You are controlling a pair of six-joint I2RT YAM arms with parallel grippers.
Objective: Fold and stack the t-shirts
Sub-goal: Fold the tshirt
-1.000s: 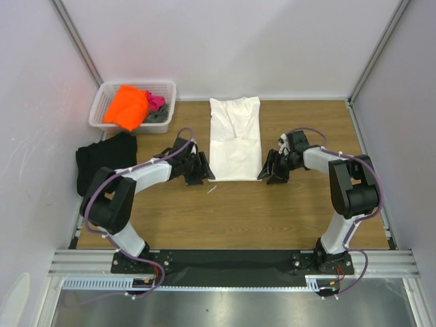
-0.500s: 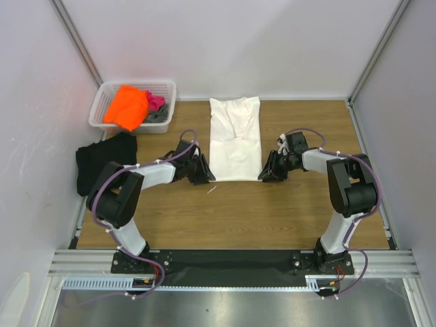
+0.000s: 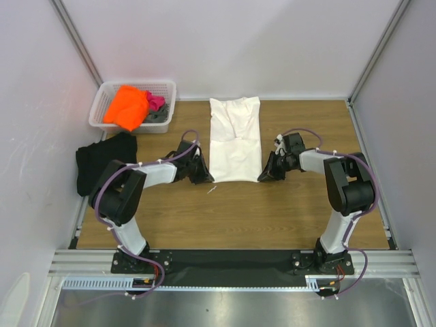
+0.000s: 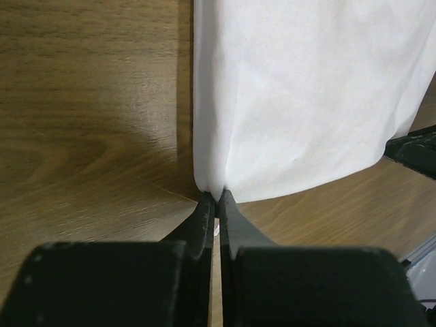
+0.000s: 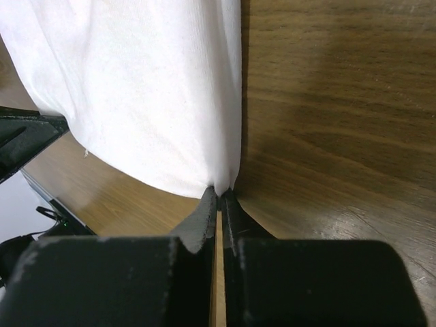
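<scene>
A white t-shirt (image 3: 235, 139), folded into a long strip, lies in the middle of the wooden table. My left gripper (image 3: 208, 178) is shut on its near left corner (image 4: 212, 187). My right gripper (image 3: 261, 177) is shut on its near right corner (image 5: 223, 184). Both pairs of jaws pinch the white cloth at the table surface. A black t-shirt (image 3: 103, 162) lies folded at the left edge. Orange (image 3: 127, 106), pink (image 3: 156, 102) and grey (image 3: 158, 117) t-shirts sit heaped in the basket.
A white lattice basket (image 3: 105, 99) stands at the back left corner. A small white scrap (image 3: 212, 189) lies on the wood just in front of the white t-shirt. Grey walls and metal posts enclose the table on three sides.
Both grippers have slid inward to the white t-shirt's near corners and closed on them. The shirt itself has not shifted.
</scene>
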